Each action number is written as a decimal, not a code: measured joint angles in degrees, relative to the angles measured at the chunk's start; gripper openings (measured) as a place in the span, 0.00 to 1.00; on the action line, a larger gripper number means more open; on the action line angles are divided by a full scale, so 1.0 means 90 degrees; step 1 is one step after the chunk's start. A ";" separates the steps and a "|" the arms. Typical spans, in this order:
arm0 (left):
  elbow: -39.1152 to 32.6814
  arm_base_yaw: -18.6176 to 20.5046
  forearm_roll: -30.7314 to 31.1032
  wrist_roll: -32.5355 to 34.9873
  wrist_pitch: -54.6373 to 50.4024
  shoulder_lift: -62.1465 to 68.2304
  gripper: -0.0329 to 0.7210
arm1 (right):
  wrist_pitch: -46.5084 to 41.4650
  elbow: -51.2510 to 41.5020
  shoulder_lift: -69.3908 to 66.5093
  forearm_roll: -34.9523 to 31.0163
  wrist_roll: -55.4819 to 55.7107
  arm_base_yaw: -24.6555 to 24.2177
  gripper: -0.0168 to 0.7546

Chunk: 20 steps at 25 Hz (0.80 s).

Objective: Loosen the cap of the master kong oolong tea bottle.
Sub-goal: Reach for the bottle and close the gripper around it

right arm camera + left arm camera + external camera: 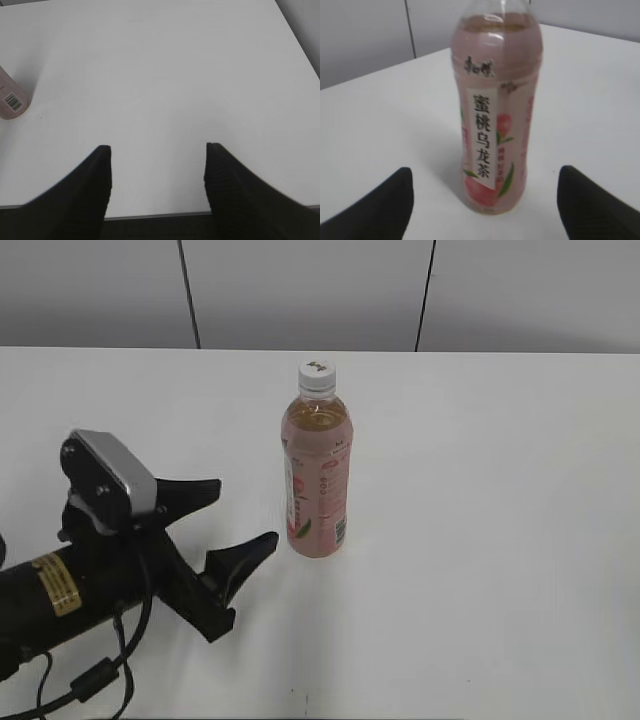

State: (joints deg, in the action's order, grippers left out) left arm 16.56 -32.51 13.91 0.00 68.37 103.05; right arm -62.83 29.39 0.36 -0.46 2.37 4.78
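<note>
The master kong oolong tea bottle (pixel 317 475) stands upright mid-table, slim and clear with a pink label, green leaf and barcode. Its white cap (pixel 317 375) with a tiny dark mark sits on top. My left gripper (pixel 245 515) is open just left of the bottle's lower half, not touching it. In the left wrist view the bottle (pixel 495 115) stands between and beyond the open jaws (pixel 485 200); the cap is cut off at the top. My right gripper (pixel 157 170) is open and empty over the table's near edge; the bottle's base (pixel 12 97) shows at far left.
The white table (pixel 500 490) carries nothing else. Its front edge (pixel 160 216) lies under the right jaws. A grey panelled wall (pixel 300 290) stands behind. The right arm is out of the exterior view.
</note>
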 joint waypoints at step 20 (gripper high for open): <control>0.1260 0.0000 0.0797 -0.0295 0.0089 0.0821 0.76 | 0.0000 0.0000 0.0000 0.0000 0.0000 0.0000 0.60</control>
State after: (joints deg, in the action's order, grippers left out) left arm 27.89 -32.51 21.09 -2.66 69.17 110.43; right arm -62.83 29.39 0.36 -0.46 2.37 4.78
